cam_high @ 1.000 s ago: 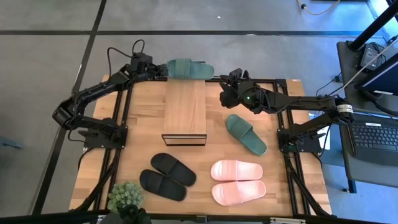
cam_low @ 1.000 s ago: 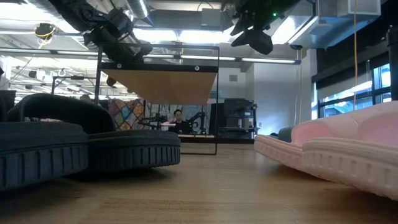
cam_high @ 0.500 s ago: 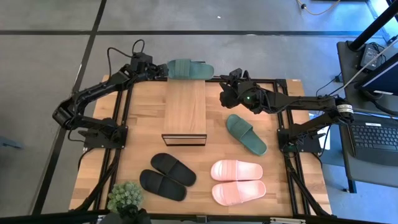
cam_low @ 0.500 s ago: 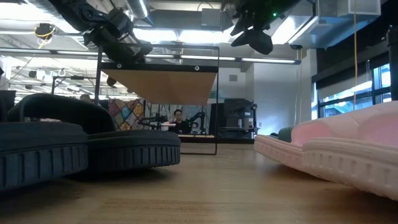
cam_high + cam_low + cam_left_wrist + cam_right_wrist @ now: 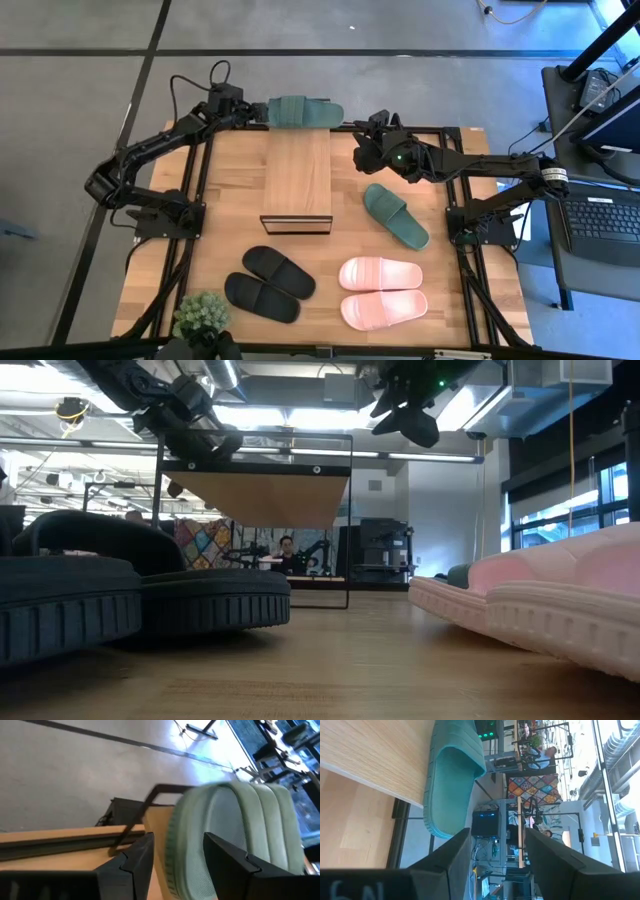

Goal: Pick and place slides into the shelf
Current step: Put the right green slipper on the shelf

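the shelf [image 5: 297, 180] stands mid-table; one dark green slide [image 5: 305, 111] lies at the far end of its plank top, overhanging the edge. the other green slide [image 5: 396, 214], the black pair [image 5: 268, 283] and the pink pair [image 5: 381, 291] lie on the table [image 5: 230, 170]. the left gripper [image 5: 256, 111] reaches level to that slide's toe, jaws spread either side of it. the right gripper [image 5: 364, 150] hovers beside the shelf, jaws parted, empty.

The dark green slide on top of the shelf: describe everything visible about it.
The dark green slide is an open-toe sandal with one broad ribbed strap and a finely textured footbed, looking like soft moulded foam. It lies sole-down, crosswise on the far end of the shelf, its ends overhanging the light wooden plank. The left gripper sits at one end, its fingers spread on either side of the slide's edge.
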### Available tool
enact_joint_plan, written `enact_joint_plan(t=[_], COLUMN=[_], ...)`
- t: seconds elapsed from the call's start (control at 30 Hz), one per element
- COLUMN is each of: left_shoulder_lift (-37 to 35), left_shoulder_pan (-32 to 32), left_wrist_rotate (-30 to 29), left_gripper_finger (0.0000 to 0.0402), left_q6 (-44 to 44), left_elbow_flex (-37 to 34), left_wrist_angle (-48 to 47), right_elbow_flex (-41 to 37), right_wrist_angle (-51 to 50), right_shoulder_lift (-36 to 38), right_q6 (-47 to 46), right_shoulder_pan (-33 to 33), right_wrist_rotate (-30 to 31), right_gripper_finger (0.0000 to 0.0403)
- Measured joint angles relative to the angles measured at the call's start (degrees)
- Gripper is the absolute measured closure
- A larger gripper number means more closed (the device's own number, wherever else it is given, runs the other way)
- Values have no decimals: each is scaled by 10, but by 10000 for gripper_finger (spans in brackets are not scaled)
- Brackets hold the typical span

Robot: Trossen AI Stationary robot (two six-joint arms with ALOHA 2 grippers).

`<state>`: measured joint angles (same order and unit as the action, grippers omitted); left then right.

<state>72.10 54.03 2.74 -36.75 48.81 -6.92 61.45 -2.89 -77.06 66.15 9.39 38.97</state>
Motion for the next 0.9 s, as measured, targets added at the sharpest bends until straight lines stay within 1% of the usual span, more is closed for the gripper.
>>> enact_joint_plan(t=[0.13, 0.2, 0.27, 0.4, 0.5, 0.6, 0.67, 0.73, 0.8, 0.9], left_shoulder_lift=[0, -7, -17, -47, -76, -93, -104, -108, -110, -110], left_shoulder_pan=[0, 0, 0, 0, -8, -27, -42, -58, -77, -107], left_wrist_rotate=[-7, -7, -7, -3, 27, 74, 95, 113, 133, 151], left_gripper_finger=[240, 240, 240, 240, 240, 240, 240, 240, 240, 240], left_q6=[15, 17, 30, 51, 71, 98, 112, 135, 158, 184], left_elbow_flex=[0, 0, 0, 0, 0, 1, 1, 1, 0, 0], left_wrist_angle=[14, 22, 50, 112, 155, 165, 167, 169, 166, 167], right_elbow_flex=[0, 0, 0, 0, 0, 6, 28, 68, 124, 222], right_wrist_angle=[0, 0, -1, 0, 7, 26, 17, -16, -81, -201], right_shoulder_lift=[0, 0, 0, 0, -1, -1, -4, -10, -27, -75], right_q6=[-15, -49, -95, -177, -194, -218, -251, -291, -317, -342], right_shoulder_pan=[0, 1, 7, 37, 67, 101, 125, 147, 164, 181], right_wrist_rotate=[0, -1, -5, -38, -80, -132, -158, -188, -220, -261], right_gripper_finger=[214, 214, 214, 214, 214, 214, 214, 214, 214, 214])
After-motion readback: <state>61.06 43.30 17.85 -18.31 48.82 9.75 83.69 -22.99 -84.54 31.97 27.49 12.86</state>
